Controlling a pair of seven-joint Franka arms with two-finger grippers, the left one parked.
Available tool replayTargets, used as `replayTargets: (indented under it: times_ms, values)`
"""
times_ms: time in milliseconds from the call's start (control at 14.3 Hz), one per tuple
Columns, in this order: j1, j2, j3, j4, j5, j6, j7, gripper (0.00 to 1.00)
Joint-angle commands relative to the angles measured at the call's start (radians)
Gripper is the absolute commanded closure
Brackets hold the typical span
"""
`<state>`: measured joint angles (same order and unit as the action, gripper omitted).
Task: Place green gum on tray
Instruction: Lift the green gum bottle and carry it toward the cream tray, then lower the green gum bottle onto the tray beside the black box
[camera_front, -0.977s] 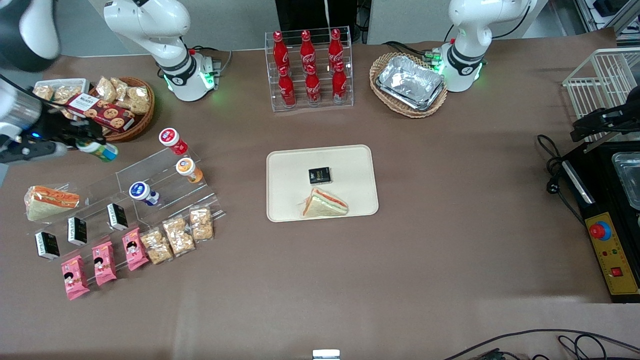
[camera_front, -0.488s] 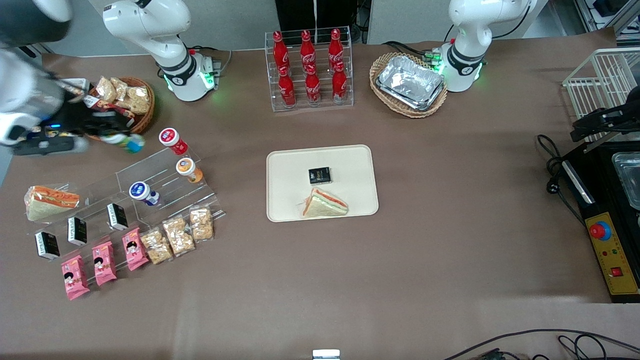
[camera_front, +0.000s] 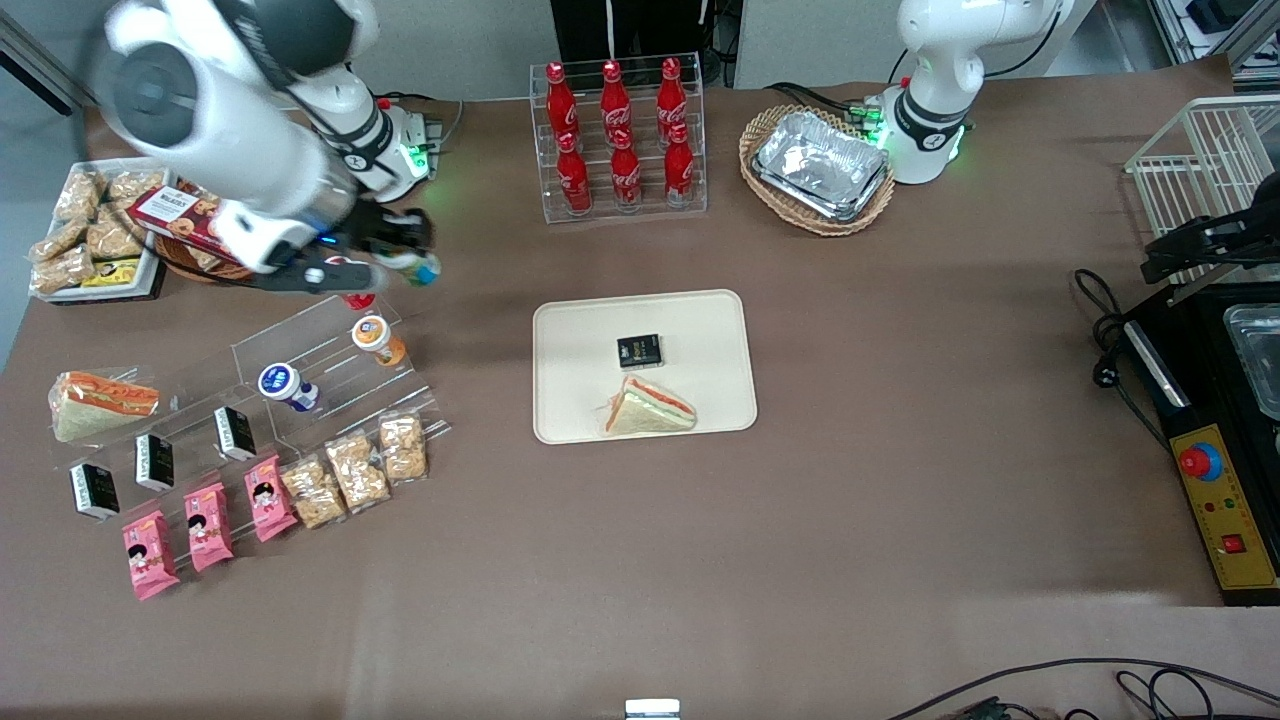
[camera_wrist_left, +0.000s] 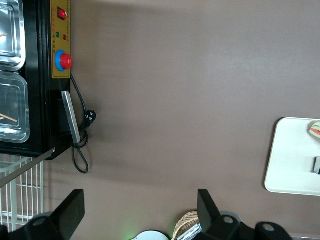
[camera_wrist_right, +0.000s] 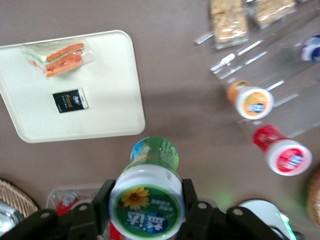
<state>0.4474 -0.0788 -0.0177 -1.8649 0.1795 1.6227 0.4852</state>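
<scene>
My right gripper (camera_front: 405, 258) is shut on the green gum (camera_front: 418, 266), a small bottle with a white green-rimmed lid bearing a yellow flower (camera_wrist_right: 146, 207). It holds it in the air, above the table between the acrylic display stand (camera_front: 330, 350) and the tray. The fingers (camera_wrist_right: 102, 200) clamp the lid from both sides. The cream tray (camera_front: 575, 400) lies at the table's middle. It carries a wrapped sandwich (camera_front: 648, 407) and a small black box (camera_front: 639, 350). The tray also shows in the right wrist view (camera_wrist_right: 110, 100).
The stand holds a red-lidded bottle (camera_wrist_right: 282, 152), an orange-lidded bottle (camera_front: 377, 339), a blue-lidded bottle (camera_front: 287, 385), black boxes and snack packs. A cola bottle rack (camera_front: 620, 135), a basket of foil trays (camera_front: 818, 165), a snack basket (camera_front: 172, 253) and a black appliance (camera_front: 1225, 400) are there too.
My gripper has carried the green gum from the working arm's end of the table, over the display stand, toward the tray. Nothing else has moved.
</scene>
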Motion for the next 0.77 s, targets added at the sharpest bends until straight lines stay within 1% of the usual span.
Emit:
replayTargets:
  times_ms: [0,140,279,698]
  values:
    - [0.128,-0.007,-0.013,-0.221,0.024,0.301,0.125,0.94]
    - [0.19,0.023,-0.013,-0.31,0.024,0.463,0.167,0.94]
    - [0.233,0.095,-0.015,-0.316,0.024,0.537,0.203,0.94]
    - [0.304,0.307,-0.013,-0.316,0.026,0.749,0.227,0.94]
